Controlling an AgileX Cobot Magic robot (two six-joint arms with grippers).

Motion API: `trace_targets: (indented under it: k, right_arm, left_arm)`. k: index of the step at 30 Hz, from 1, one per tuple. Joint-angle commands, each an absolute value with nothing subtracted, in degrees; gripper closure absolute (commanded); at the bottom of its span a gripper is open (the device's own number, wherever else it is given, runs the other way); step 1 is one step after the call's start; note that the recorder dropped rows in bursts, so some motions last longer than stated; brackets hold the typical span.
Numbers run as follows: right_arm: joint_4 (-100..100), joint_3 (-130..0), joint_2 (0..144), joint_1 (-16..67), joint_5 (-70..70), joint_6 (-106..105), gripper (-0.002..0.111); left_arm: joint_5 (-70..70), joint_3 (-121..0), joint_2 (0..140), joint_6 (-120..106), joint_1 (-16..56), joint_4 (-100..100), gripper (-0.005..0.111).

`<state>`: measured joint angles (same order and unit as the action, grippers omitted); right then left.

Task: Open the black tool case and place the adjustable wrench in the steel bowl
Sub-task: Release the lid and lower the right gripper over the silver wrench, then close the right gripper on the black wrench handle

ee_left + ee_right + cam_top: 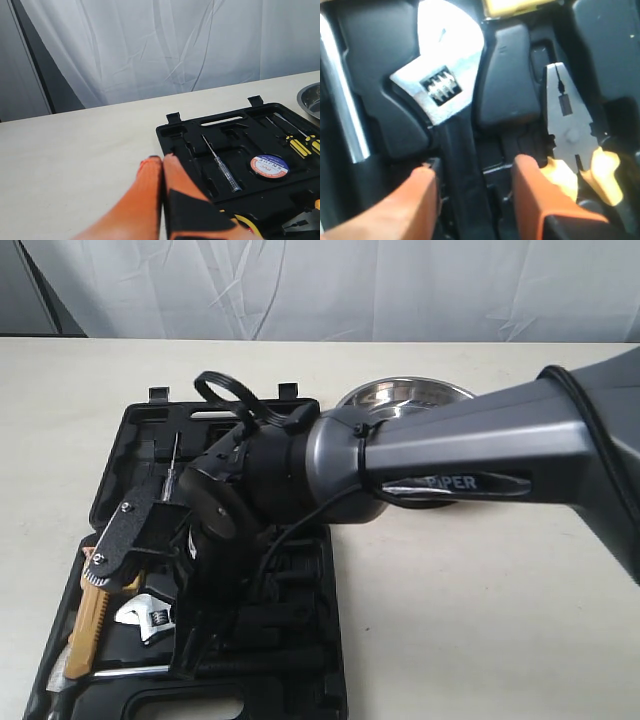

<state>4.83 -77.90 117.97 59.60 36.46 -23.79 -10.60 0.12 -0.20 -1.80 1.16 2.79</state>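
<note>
The black tool case (300, 640) lies open on the left of the table, its tool slots showing. The adjustable wrench (148, 615) rests in a slot, silver head (440, 75) up and black handle (462, 165) running back between the fingers of my right gripper (470, 172). That gripper is open and straddles the handle without closing on it. My left gripper (162, 161) is shut on nothing, with its tips high above the table. The steel bowl (405, 393) stands to the right of the case, partly hidden by my right arm (450, 455).
Pliers (570, 125) with yellow-orange grips lie beside the wrench. A chrome bar (342, 100) runs along its other side. The lid half holds a tester screwdriver (220, 162), a tape roll (270, 165) and yellow-handled screwdrivers (300, 145). A white curtain hangs behind the table.
</note>
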Motion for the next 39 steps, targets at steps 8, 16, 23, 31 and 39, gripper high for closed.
trace_targets:
  k: [8, 16, 23, 31, 39]
  right_arm:
    - [2.0, -78.0, 123.88, 59.4, 38.02, -30.18, 0.064]
    - [1.4, -78.0, 124.57, 59.4, 38.24, -30.18, 0.097]
    - [1.4, -78.0, 123.41, 59.4, 38.66, -30.18, 0.109]
    - [1.4, -78.0, 117.89, 59.4, 36.33, -30.07, 0.109]
    - [0.82, -78.0, 115.44, 59.4, 33.9, -29.97, 0.109]
  left_arm:
    - [-10.28, 0.0, 0.0, -1.72, 1.22, 2.71, 0.106]
    - [-10.28, 0.0, 0.0, -1.72, 1.22, 2.71, 0.106]
    - [-10.28, 0.0, 0.0, -1.72, 1.22, 2.71, 0.106]
    - [-10.28, 0.0, 0.0, -1.72, 1.22, 2.71, 0.106]
    - [-10.28, 0.0, 0.0, -1.72, 1.22, 2.71, 0.106]
